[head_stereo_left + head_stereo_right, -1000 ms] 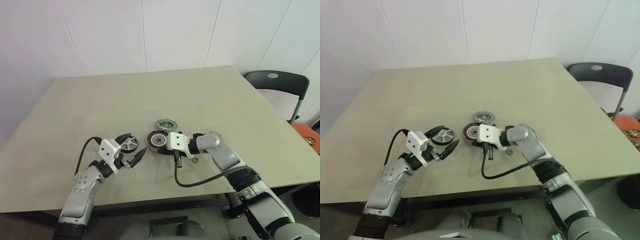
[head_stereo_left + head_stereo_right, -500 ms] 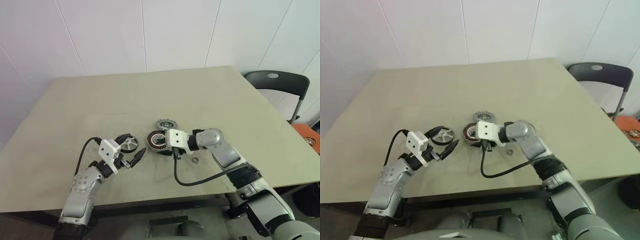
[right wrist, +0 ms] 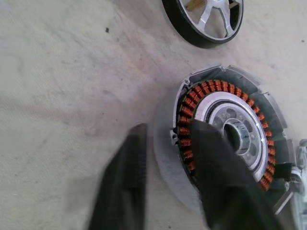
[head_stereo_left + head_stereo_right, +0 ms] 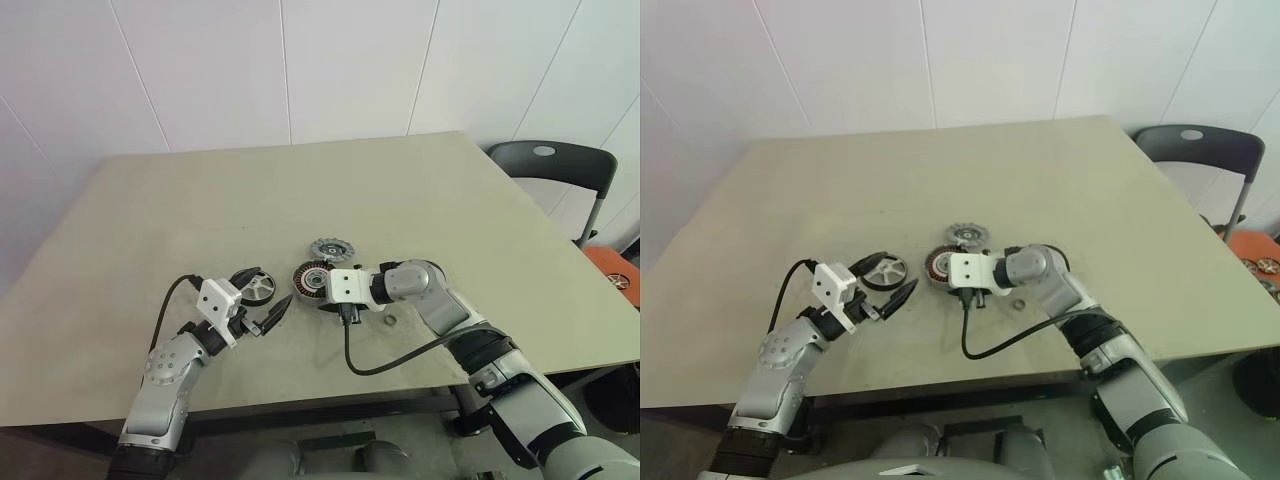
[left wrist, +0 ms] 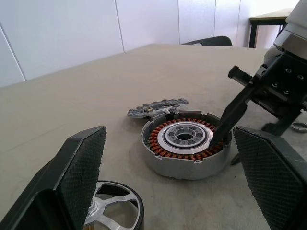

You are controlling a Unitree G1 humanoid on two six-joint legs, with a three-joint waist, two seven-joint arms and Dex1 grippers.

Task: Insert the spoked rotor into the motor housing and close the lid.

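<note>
Copper windings ring the motor housing (image 5: 184,143), sitting open-topped mid-table with the lid lying flat just behind it, touching or nearly touching its rim, not closed. Spoked rotor (image 3: 204,20) lies flat on the table beside the housing, near my left gripper (image 4: 258,300), whose fingers hang wide open and hold nothing, same as a second ago. What's changed: my right gripper (image 3: 168,172) has opened a little at the housing's right side, and now straddles the near wall, one finger (image 3: 216,167) over the windings, the other outside, a gap between them, nothing clamped as far as I can see. I read that as bracing or nudging the housing, so rotor pickup is still to do. No brands, labels or writing readable anywhere. Small metal ring (image 4: 391,321) lies loose on the table (image 4: 200,200) by my right wrist.
</note>
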